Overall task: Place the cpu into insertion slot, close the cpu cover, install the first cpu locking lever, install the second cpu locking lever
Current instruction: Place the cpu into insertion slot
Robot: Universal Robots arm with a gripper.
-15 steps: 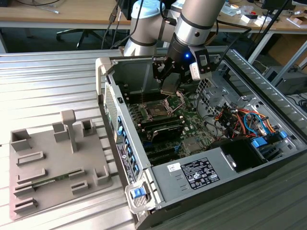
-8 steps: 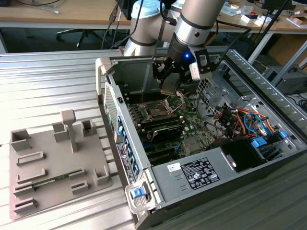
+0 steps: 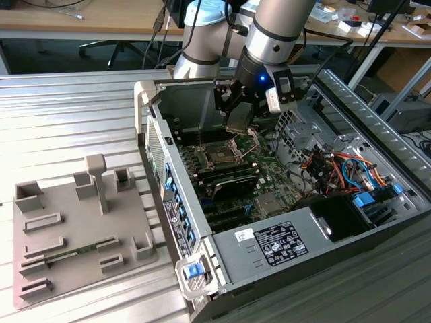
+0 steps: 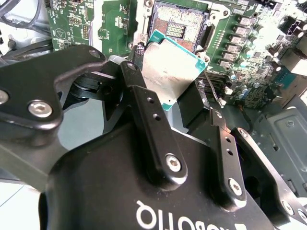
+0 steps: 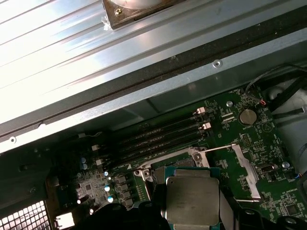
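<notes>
My gripper (image 3: 237,114) hangs inside the open computer case, shut on the cpu (image 3: 239,122), a thin silver-faced square with a green edge. In the second wrist view the cpu (image 4: 170,72) sits tilted between the two black fingers (image 4: 144,110), a short way above the insertion slot (image 4: 180,21). The insertion slot (image 3: 221,156) is a dark square socket on the green motherboard, uncovered and empty. In the first wrist view the cpu (image 5: 192,196) hides most of the socket, and the cpu cover (image 5: 247,172) stands swung open beside it. A thin wire lever (image 5: 218,148) sticks out near the cover.
A grey fixture plate (image 3: 74,229) with raised blocks lies at the exterior view's left. The case walls (image 3: 172,202) surround the board. A power supply (image 3: 283,242) and coloured cables (image 3: 337,168) fill the right side. Black memory slots (image 5: 158,136) run beside the socket.
</notes>
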